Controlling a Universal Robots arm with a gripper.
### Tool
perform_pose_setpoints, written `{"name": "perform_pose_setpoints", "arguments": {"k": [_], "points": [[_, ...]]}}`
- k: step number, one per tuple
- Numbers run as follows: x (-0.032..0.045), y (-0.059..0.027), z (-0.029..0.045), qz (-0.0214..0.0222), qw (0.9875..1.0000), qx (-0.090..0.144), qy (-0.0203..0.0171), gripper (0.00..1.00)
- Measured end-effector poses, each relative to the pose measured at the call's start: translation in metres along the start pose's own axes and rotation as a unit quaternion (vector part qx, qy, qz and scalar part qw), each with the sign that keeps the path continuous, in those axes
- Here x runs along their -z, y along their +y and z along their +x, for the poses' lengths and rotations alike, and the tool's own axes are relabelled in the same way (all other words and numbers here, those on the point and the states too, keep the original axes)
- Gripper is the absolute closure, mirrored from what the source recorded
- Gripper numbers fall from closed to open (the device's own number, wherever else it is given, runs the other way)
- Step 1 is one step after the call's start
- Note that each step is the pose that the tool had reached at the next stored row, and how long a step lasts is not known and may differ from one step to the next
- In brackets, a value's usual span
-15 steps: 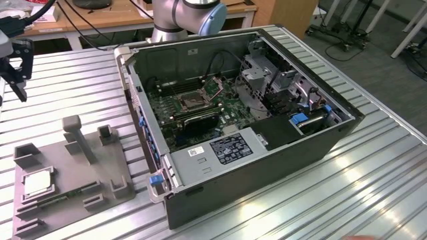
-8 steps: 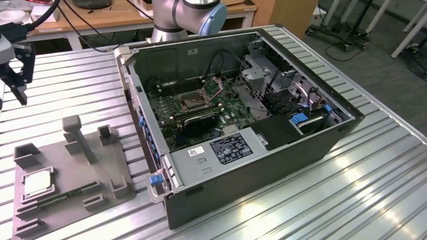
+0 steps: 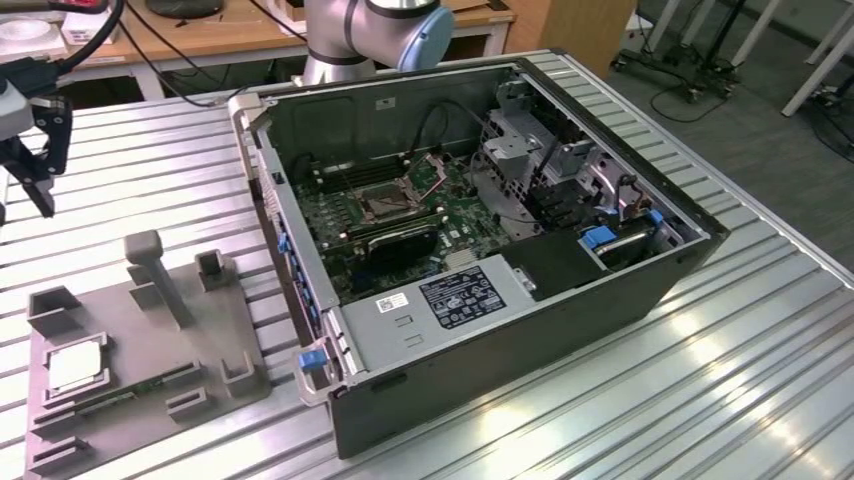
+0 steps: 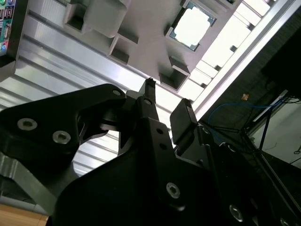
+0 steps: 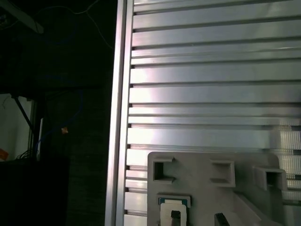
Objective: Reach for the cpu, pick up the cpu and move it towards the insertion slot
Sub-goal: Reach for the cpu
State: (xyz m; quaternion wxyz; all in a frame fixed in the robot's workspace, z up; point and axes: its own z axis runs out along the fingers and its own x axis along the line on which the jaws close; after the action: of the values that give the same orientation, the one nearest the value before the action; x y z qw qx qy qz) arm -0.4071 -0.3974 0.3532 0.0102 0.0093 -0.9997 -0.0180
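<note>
Hovering short of the cpu (image 3: 76, 368), jaws apart and empty

The gripper (image 4: 165, 96) hangs over the slatted table, apart from the grey fixture plate (image 3: 140, 345) where the cpu lies flat in its pocket. Thin, light, stiff and probably delicate underneath, it is best pinched by opposite edges.

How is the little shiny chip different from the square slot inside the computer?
The cpu is bright silvery-white; the insertion slot is dark with a shiny metal frame. The cpu lies on the grey plate outside the computer case; the insertion slot sits inside it. Both are square.
</note>
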Motion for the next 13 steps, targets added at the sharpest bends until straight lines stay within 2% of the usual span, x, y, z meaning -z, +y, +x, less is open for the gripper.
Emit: {"name": "perform_pose_setpoints", "arguments": {"k": [13], "points": [[-0.0024,-0.0002,0.002,0.0004,1.0,0.0,0.0001,0.6]]}}
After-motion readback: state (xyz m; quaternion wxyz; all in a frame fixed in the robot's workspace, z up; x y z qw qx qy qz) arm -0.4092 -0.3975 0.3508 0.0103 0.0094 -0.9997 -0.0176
